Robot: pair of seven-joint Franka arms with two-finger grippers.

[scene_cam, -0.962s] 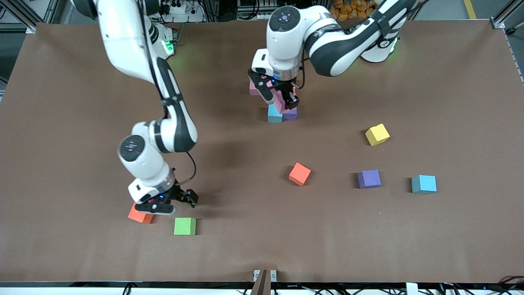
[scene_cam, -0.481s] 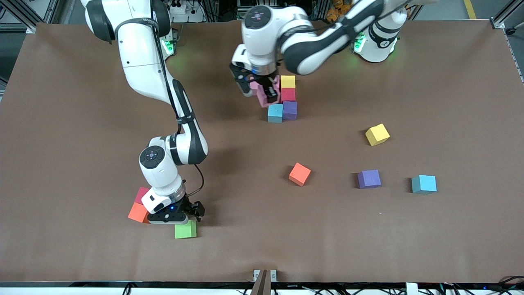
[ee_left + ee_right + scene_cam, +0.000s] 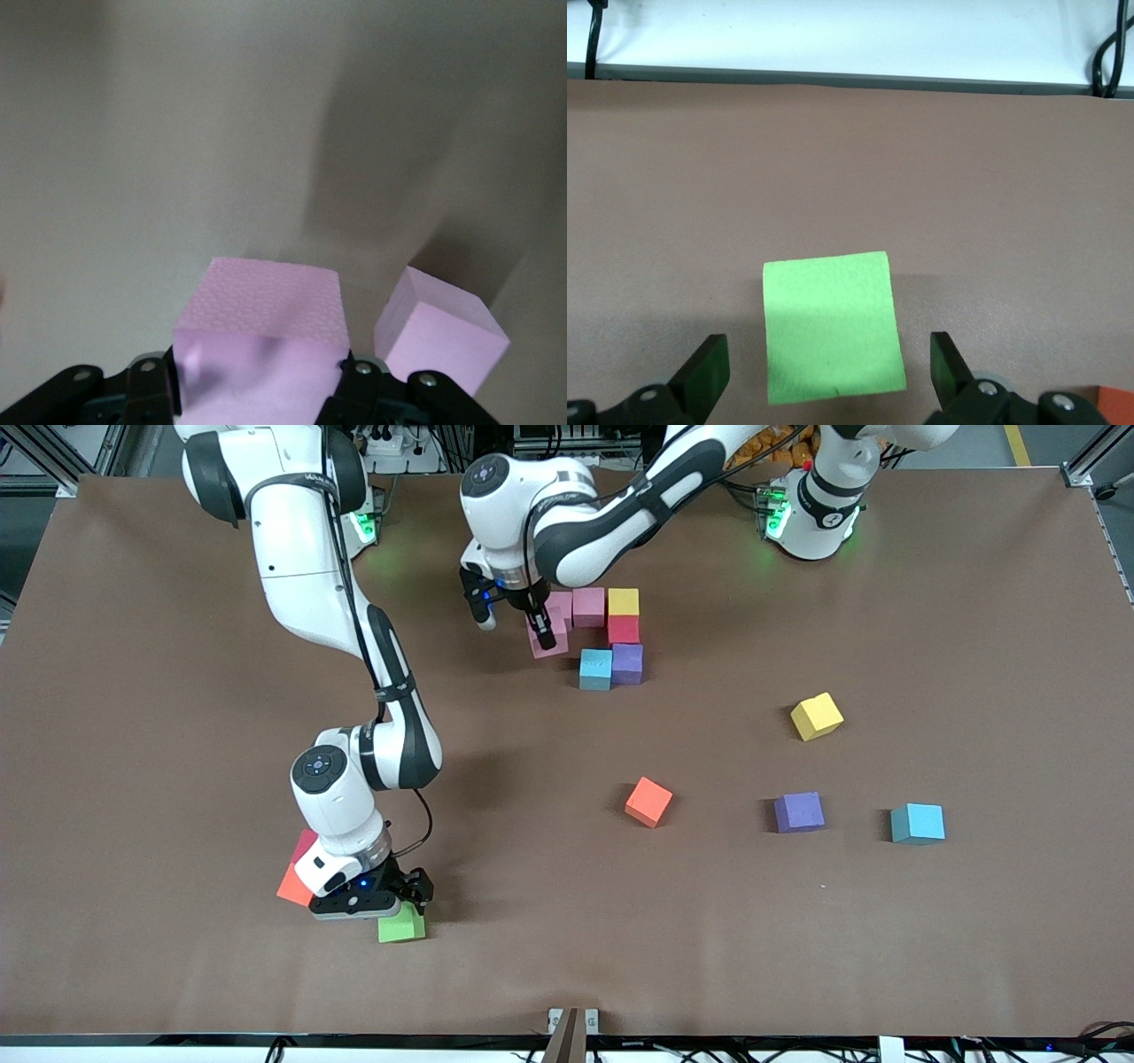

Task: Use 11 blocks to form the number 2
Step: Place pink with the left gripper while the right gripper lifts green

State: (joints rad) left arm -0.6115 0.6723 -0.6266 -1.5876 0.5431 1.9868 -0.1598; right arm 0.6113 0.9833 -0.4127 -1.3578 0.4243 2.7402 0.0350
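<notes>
Claw [image 3: 514, 622] (left) grips pink block [image 3: 266, 310].

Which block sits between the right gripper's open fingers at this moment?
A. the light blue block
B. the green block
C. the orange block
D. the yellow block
B: the right wrist view shows the green block lying on the table between the spread fingers of the right gripper, not yet clamped.
</notes>
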